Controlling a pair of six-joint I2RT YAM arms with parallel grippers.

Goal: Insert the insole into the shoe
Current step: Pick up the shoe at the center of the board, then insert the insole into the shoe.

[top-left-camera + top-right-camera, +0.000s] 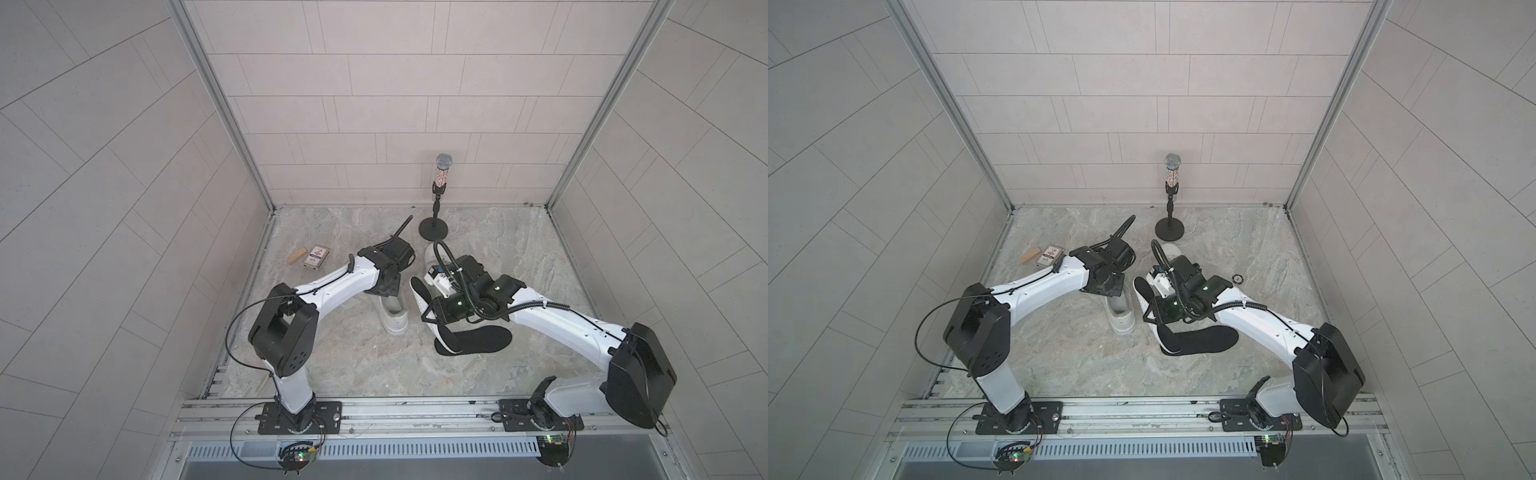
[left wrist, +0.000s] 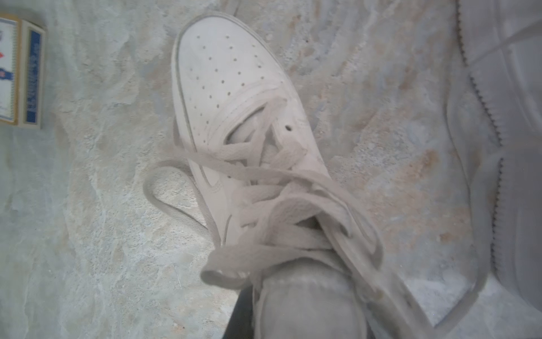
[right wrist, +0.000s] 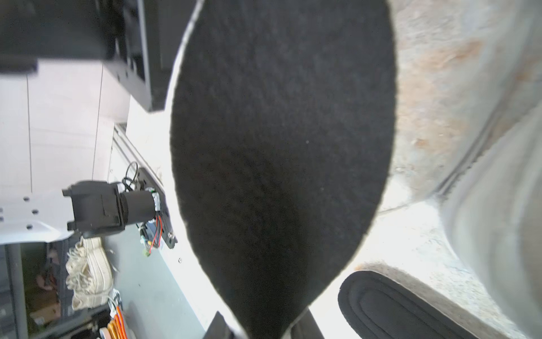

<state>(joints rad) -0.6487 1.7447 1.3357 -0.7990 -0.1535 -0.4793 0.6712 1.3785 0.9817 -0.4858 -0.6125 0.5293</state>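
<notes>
My right tool (image 3: 261, 328) is clamped on a black felt insole (image 3: 281, 146). In its wrist view the narrow end runs down between the two fingers and the broad end fans out ahead. In both top views that insole (image 1: 419, 291) (image 1: 1144, 291) stands tilted up off the marbled grey bench (image 1: 332, 365), just beside the white leather sneaker (image 1: 395, 318) and not inside it.

The sneaker sits under my left tool (image 1: 385, 291). The left wrist view shows the sneaker (image 2: 234, 88) close up, its perforated toe clear and its laces loose and tangled over the tongue. The tool's tips are hidden behind the collar, so I cannot tell whether it is closed or gripping anything.

A second black insole (image 1: 478, 338) lies flat on the bench below the right arm, and a second white shoe (image 1: 432, 252) pokes out beyond the right wrist. Off to the left are a card box (image 1: 316, 256) and a wooden block (image 1: 297, 254), side by side. At the back, a glittery microphone (image 1: 441, 174) stands upright on its stand.
</notes>
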